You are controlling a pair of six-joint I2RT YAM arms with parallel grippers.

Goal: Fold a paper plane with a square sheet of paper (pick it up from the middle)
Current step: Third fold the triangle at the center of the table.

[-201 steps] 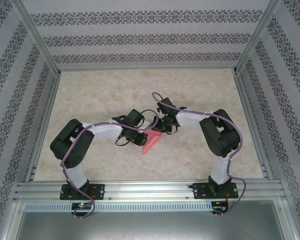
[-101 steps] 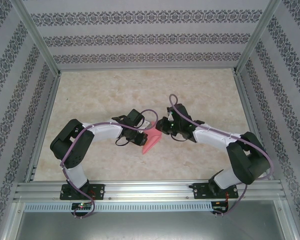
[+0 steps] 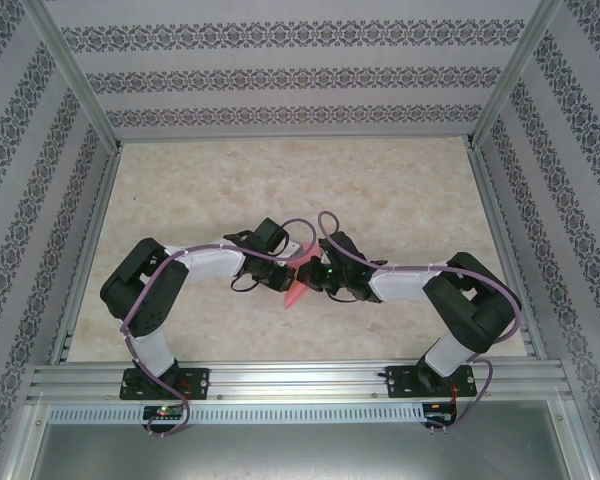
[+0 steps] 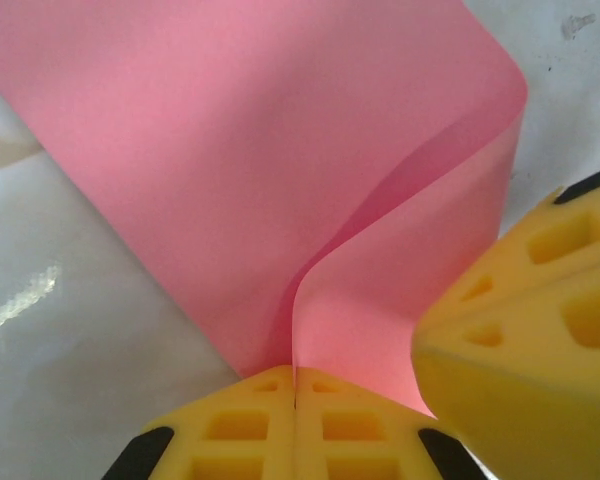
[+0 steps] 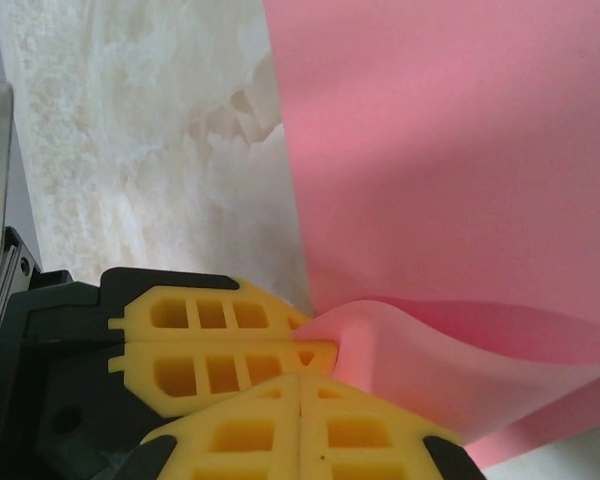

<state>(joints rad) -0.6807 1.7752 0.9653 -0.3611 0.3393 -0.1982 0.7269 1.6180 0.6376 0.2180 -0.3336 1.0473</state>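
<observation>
- I have one pink sheet of paper [image 3: 294, 291] [image 4: 230, 150] near the centre of the marbled table [image 3: 400, 190]. It is thin, smooth and bowed along a soft fold, with its narrow end toward 7 o'clock.
- My left gripper [image 3: 288, 272] [image 4: 295, 380] is closed tight with the fold pinched in its seam. That arm reaches in low from 8 o'clock.
- My right gripper [image 3: 308, 280] [image 5: 300, 385] is closed too, tips against the paper, though I cannot tell whether it clamps it. Its arm comes in from 4 o'clock, elbow bent.
- I count two arms and four yellow latticed pads [image 5: 220, 345].
</observation>
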